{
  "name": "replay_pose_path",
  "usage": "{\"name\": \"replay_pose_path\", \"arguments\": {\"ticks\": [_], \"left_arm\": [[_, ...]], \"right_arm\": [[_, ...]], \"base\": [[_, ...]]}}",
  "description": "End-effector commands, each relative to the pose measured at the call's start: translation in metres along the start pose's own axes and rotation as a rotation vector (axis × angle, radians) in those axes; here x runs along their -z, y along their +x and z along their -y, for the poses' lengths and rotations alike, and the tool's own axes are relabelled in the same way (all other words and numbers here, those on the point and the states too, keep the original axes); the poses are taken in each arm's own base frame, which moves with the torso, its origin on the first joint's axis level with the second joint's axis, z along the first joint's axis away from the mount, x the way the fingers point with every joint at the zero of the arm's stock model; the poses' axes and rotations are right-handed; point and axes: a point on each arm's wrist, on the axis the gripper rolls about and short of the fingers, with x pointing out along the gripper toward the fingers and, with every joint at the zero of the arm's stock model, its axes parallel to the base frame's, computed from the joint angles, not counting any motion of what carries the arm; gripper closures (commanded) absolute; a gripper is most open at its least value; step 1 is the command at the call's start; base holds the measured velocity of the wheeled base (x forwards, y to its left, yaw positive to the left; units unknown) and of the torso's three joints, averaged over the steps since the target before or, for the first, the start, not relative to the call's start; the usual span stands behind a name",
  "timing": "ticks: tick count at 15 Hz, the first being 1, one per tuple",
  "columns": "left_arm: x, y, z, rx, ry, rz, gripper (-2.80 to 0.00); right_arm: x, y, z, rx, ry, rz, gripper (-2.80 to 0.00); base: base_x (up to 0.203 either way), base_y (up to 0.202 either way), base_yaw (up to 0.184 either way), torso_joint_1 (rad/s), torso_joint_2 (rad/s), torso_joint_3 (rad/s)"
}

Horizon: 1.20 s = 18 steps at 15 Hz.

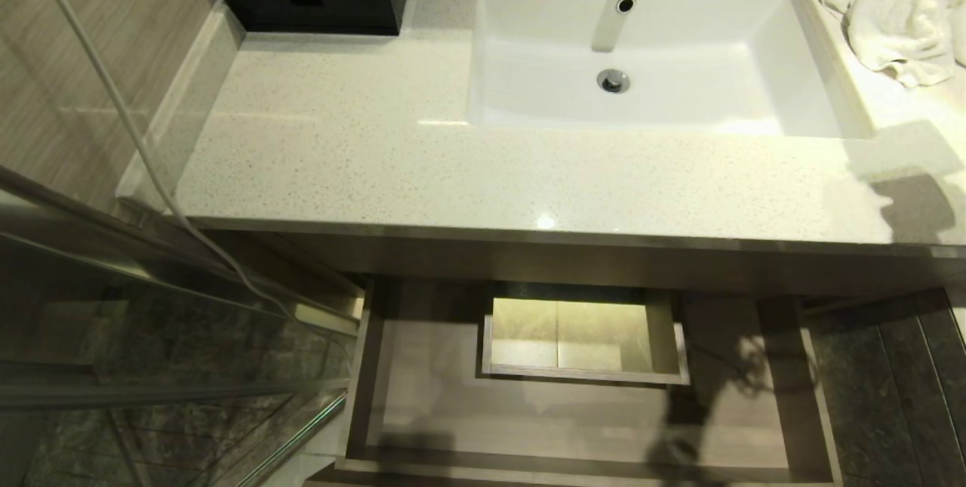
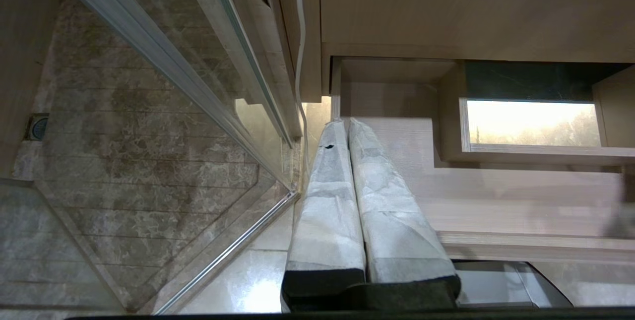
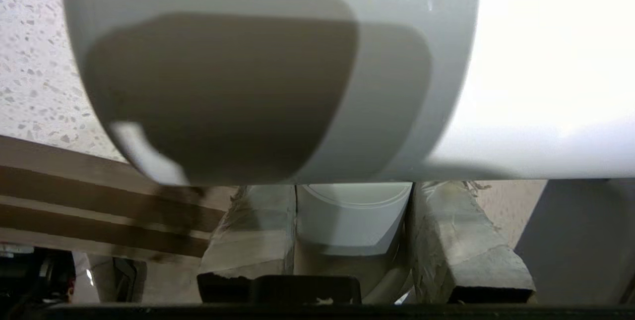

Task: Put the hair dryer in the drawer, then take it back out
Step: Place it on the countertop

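left gripper (image 2: pixel 342 124): two long tapered fingers (image 2: pixel 327 201) wrapped in wrinkled pale grey-white tape, a small dark nick near one tip (tape looks worn), black mounts at the base | right gripper (image 3: pixel 353 196): two blocky fingers (image 3: pixel 258 230) in the same pale tape, frayed and creased at the edges, black base

Left gripper (image 2: pixel 347 126) hangs by the glass panel (image 2: pixel 163 126), wrapped fingers (image 2: pixel 327 201) pressed together. Below it the drawer (image 2: pixel 496 201) stands open, boxed cut-out (image 2: pixel 531 124) inside. White cord (image 2: pixel 299 37) runs down the cabinet edge.
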Motion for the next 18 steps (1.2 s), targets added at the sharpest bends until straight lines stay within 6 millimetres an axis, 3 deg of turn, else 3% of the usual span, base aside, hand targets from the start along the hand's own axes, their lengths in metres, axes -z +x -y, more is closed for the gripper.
{"name": "replay_pose_path", "arguments": {"ticks": [1, 6, 11, 12, 15, 18], "left_arm": [[0.000, 0.000, 0.000, 0.001, 0.000, -0.001, 0.00], [0.000, 0.000, 0.000, 0.002, 0.000, -0.001, 0.00], [0.000, 0.000, 0.000, 0.000, 0.000, 0.000, 0.00], [0.000, 0.000, 0.000, 0.000, 0.000, -0.001, 0.00], [0.000, 0.000, 0.000, 0.000, 0.000, 0.000, 0.00], [0.000, 0.000, 0.000, 0.000, 0.000, -0.001, 0.00]], "right_arm": [[0.007, 0.057, 0.020, -0.103, -0.054, -0.032, 0.00], [0.012, 0.116, 0.041, -0.179, -0.214, 0.065, 0.00], [0.022, 0.135, 0.041, -0.214, -0.207, 0.044, 0.00], [0.022, 0.135, 0.041, -0.212, -0.222, 0.044, -2.80], [0.018, 0.127, 0.041, -0.200, -0.240, 0.059, -2.80], [0.006, 0.096, 0.041, -0.157, -0.249, 0.087, -2.80]], "base": [[0.000, 0.000, 0.000, 0.000, 0.00, 0.000], [0.000, 0.000, 0.000, 0.000, 0.00, 0.000], [0.000, 0.000, 0.000, 0.000, 0.00, 0.000], [0.000, 0.000, 0.000, 0.000, 0.00, 0.000], [0.000, 0.000, 0.000, 0.000, 0.00, 0.000], [0.000, 0.000, 0.000, 0.000, 0.00, 0.000]]}}
